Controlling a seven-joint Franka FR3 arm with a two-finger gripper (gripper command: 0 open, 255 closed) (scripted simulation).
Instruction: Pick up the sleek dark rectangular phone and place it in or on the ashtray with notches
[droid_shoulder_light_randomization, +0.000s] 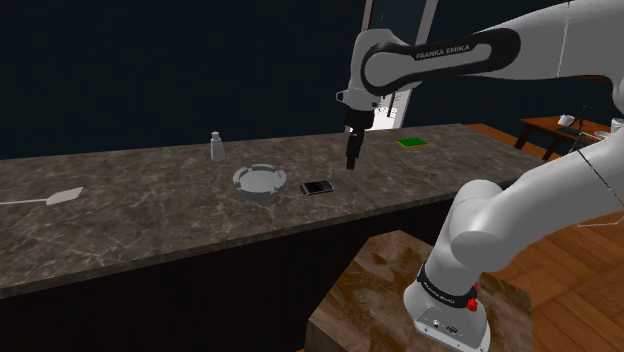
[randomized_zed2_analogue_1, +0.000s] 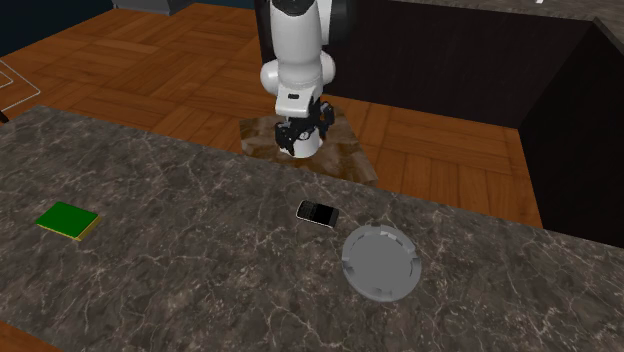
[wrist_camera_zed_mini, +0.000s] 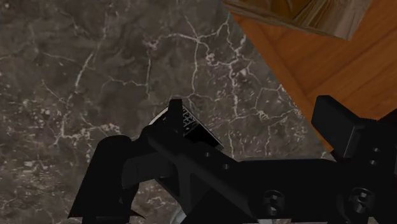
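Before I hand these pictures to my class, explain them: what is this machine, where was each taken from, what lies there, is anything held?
It is a white robot arm ending in a black two-fingered claw. One picture looks over its shoulder, one faces it across the counter, one looks down from its wrist. On the dark veined counter lie a dark phone, a grey notched ashtray, a small white bottle, a green pad and a white flat tool. The claw hangs open near the phone, holding nothing.
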